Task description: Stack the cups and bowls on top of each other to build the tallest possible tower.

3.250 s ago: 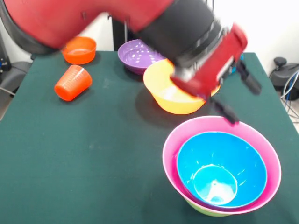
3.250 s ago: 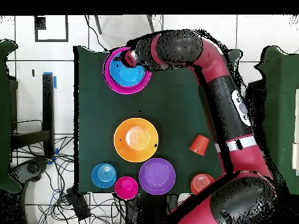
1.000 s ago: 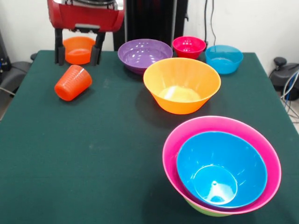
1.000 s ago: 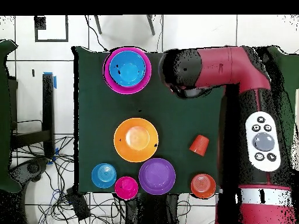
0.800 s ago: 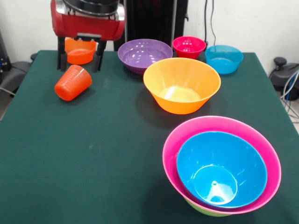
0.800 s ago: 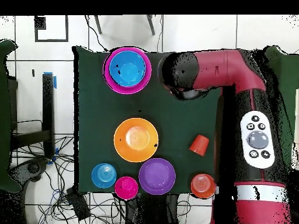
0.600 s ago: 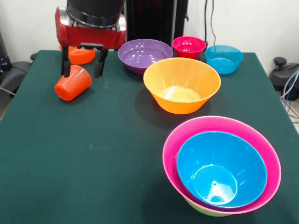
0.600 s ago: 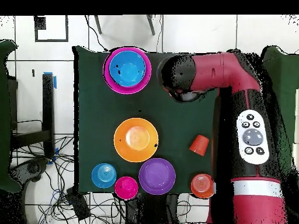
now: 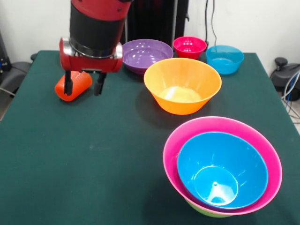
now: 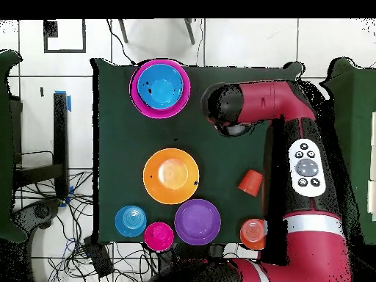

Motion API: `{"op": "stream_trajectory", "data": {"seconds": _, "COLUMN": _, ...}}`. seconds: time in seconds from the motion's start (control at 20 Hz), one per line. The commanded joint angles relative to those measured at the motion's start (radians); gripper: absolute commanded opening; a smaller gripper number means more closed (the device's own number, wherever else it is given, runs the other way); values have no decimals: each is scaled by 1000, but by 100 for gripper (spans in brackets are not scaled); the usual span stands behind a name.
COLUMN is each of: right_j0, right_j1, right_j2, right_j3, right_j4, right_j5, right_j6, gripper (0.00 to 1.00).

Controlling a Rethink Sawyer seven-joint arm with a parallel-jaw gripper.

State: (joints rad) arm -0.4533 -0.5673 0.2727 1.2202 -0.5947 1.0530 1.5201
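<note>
The orange-red cup (image 9: 77, 84) (image 10: 250, 182) lies on its side at the table's left. My gripper (image 9: 83, 87) hangs open and holds nothing; its dark fingers (image 9: 68, 86) overlap the cup in the front view. From overhead the arm's end (image 10: 229, 110) sits apart from the cup, farther from the base. The tower (image 9: 222, 168) (image 10: 160, 87) is a blue bowl nested in the big pink bowl (image 9: 265, 140), with a green bowl (image 9: 206, 212) below. The large orange bowl (image 9: 182, 84) (image 10: 170, 175) stands mid-table.
A purple bowl (image 9: 145, 54) (image 10: 197, 221), a magenta-red bowl (image 9: 189, 46) (image 10: 158, 236) and a small blue bowl (image 9: 225, 57) (image 10: 131, 220) line the robot's side. The small orange bowl (image 10: 253, 233) shows only from overhead. Cables lie beyond the table's edge.
The open gripper has left the tower, swung across the table, then come down, now overlapping the cup. No bowl or cup has moved.
</note>
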Motion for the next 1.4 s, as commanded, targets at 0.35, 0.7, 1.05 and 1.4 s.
{"op": "stream_trajectory", "data": {"seconds": 0.35, "right_j0": 87, "right_j1": -63, "right_j2": -47, "right_j3": 269, "right_j4": 108, "right_j5": -54, "right_j6": 205, "gripper": 100}}
{"op": "stream_trajectory", "data": {"seconds": 0.7, "right_j0": 78, "right_j1": -136, "right_j2": 34, "right_j3": 413, "right_j4": 334, "right_j5": -30, "right_j6": 198, "gripper": 100}}
{"op": "stream_trajectory", "data": {"seconds": 1.05, "right_j0": 124, "right_j1": -116, "right_j2": 19, "right_j3": 434, "right_j4": 434, "right_j5": -103, "right_j6": 224, "gripper": 100}}
{"op": "stream_trajectory", "data": {"seconds": 1.4, "right_j0": 162, "right_j1": -16, "right_j2": -24, "right_j3": 389, "right_j4": 403, "right_j5": -249, "right_j6": 226, "gripper": 100}}
